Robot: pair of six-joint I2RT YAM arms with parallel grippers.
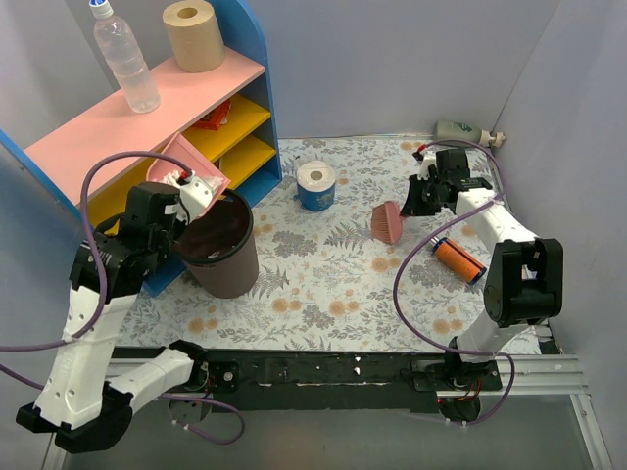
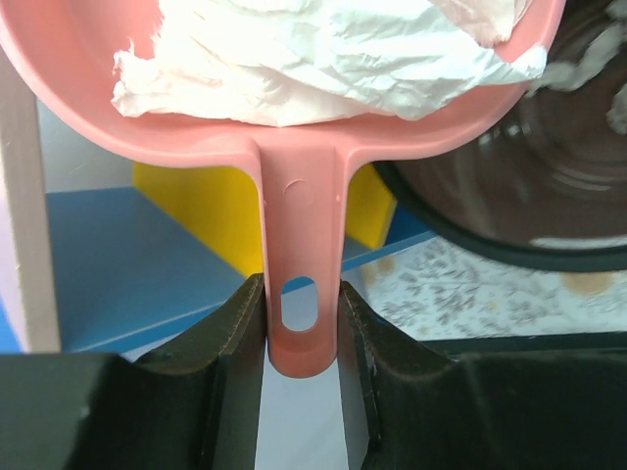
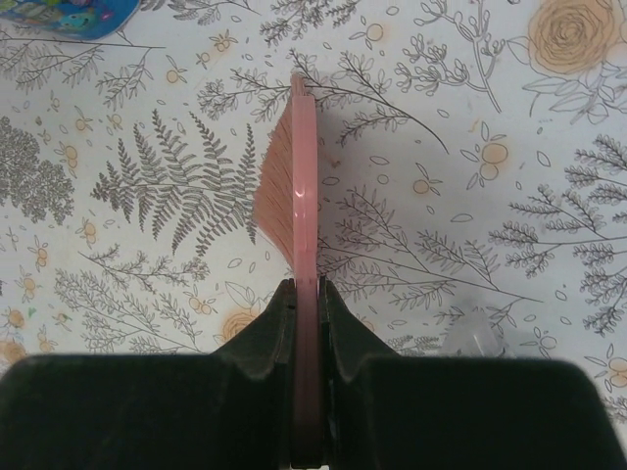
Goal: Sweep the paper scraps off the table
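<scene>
My left gripper (image 1: 188,192) is shut on the handle of the pink dustpan (image 1: 176,162), holding it tilted over the rim of the brown bin (image 1: 223,250). In the left wrist view the fingers (image 2: 235,343) clamp the handle (image 2: 302,245), and crumpled white paper scraps (image 2: 323,59) lie in the pan beside the bin's opening (image 2: 529,166). My right gripper (image 1: 413,203) is shut on a pink brush (image 1: 387,223), bristles low over the floral table (image 1: 323,284). The right wrist view shows the brush (image 3: 299,186) edge-on between the jaws (image 3: 307,304). I see no loose scraps on the table.
A pink-and-yellow shelf (image 1: 147,108) with blue sides stands at the left, bearing a water bottle (image 1: 124,57) and a brown paper roll (image 1: 194,34). A white toilet roll (image 1: 316,183) stands mid-table. An orange cylinder (image 1: 458,259) lies right; a bottle (image 1: 465,130) lies at the back right.
</scene>
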